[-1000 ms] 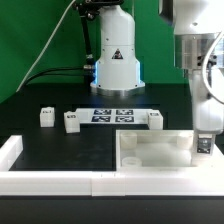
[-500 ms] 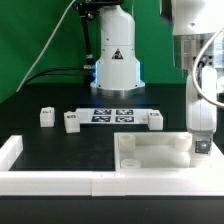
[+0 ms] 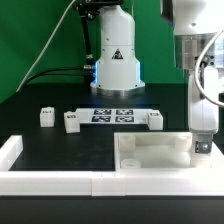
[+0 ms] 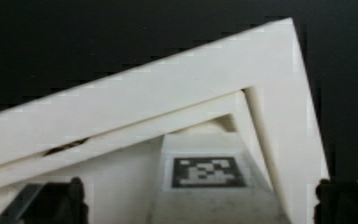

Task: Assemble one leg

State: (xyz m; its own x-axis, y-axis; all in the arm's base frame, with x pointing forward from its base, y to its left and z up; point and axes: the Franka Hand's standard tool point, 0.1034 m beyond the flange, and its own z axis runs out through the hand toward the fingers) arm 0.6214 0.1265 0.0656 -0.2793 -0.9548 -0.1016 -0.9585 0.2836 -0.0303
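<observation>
Reaching straight down at the exterior view's right, the arm (image 3: 200, 70) stands nearly vertical, its gripper (image 3: 203, 146) low at the near right corner of the white panel (image 3: 150, 155). In the wrist view the two dark fingertips (image 4: 55, 199) show well apart at either side of the picture, so the jaws stand wide open with nothing clamped between them. Between and beyond them lies the panel's raised corner (image 4: 247, 90) and, inside it, a white block with a square marker tag (image 4: 204, 168); whether the fingers touch that block cannot be told, and the exterior view hides it behind the gripper.

Counted in the exterior view: one panel, just beside and below the gripper; three small white legs on the black table (image 3: 40, 95), all well apart from the gripper toward the exterior view's left. The first leg (image 3: 45, 117) is the farthest away, the second leg (image 3: 71, 121) stands nearer, and the third leg (image 3: 156, 120) is the nearest, beyond the panel's far edge. Between the second and third lies one marker board (image 3: 113, 116) carrying several tags. One long white rail (image 3: 60, 182) runs along the near edge of the table, meeting the panel.
</observation>
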